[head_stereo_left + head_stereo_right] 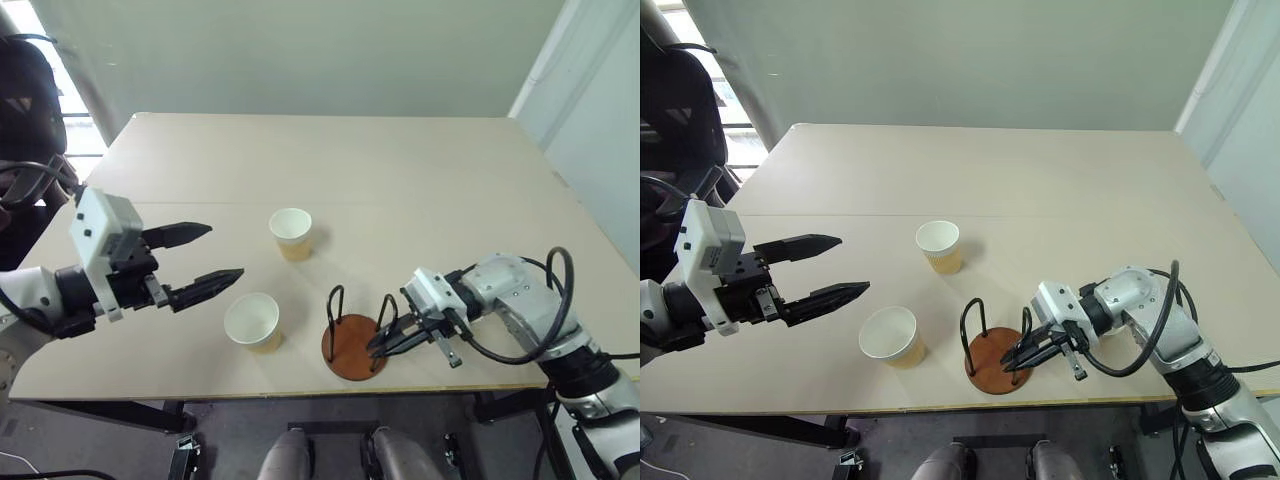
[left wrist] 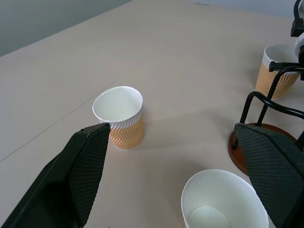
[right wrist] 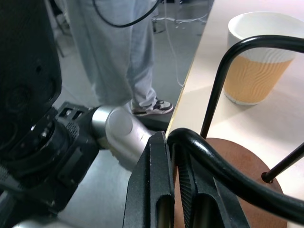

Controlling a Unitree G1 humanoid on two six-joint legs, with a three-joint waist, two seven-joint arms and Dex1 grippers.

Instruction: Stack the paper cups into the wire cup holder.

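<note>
Two paper cups stand upright on the table: one (image 1: 291, 233) near the middle, one (image 1: 252, 320) closer to the front edge. A third cup (image 2: 278, 71) shows in the left wrist view beyond the wire cup holder (image 1: 352, 347). The holder stands empty near the front edge, on a red-brown disc base with two black wire loops. My left gripper (image 1: 222, 250) hovers open left of the cups, pointing at them, with nothing between its fingers. Reaching in from the right, my right gripper (image 1: 372, 350) is shut on the holder's nearer wire loop (image 3: 223, 161).
The beige table (image 1: 400, 190) stretches wide behind the cups, and a seam runs across it. A dark chair (image 1: 25, 110) stands off the far left corner. In the right wrist view, a person's grey trousers and shoe (image 3: 137, 71) show past the table's front edge.
</note>
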